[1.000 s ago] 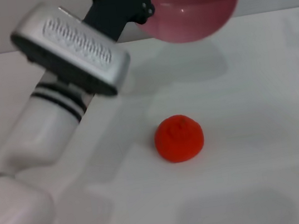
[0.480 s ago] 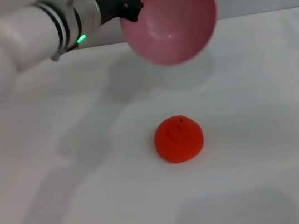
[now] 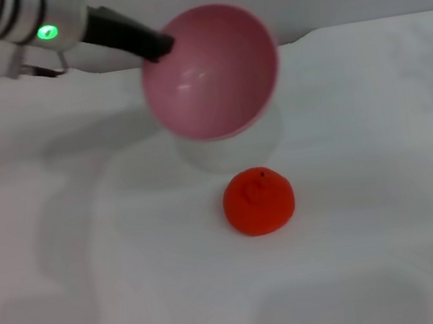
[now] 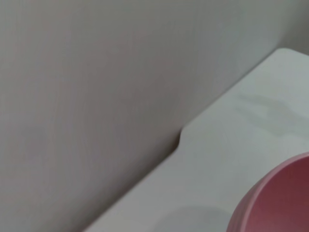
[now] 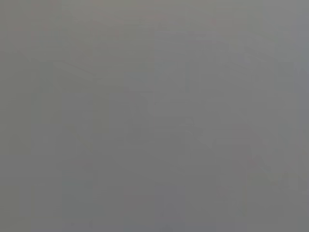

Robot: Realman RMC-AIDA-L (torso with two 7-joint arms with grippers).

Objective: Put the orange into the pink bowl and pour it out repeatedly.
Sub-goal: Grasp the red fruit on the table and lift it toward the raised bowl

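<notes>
the left pincer (image 3: 157,47) grips the bowl (image 3: 211,73) by its rim, tipped and empty, above the orange (image 3: 258,200) on the table (image 3: 377,146).

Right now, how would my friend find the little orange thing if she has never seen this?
Look at the white table. The left gripper holds a tilted, empty pink bowl above it. Just in front of the bowl, alone on the table, sits the orange: small, round, bright orange-red, with a tiny dark stem spot.

Left arm reaches in from upper left; left end effector (image 3: 157,47) clamped on bowl rim.
</notes>
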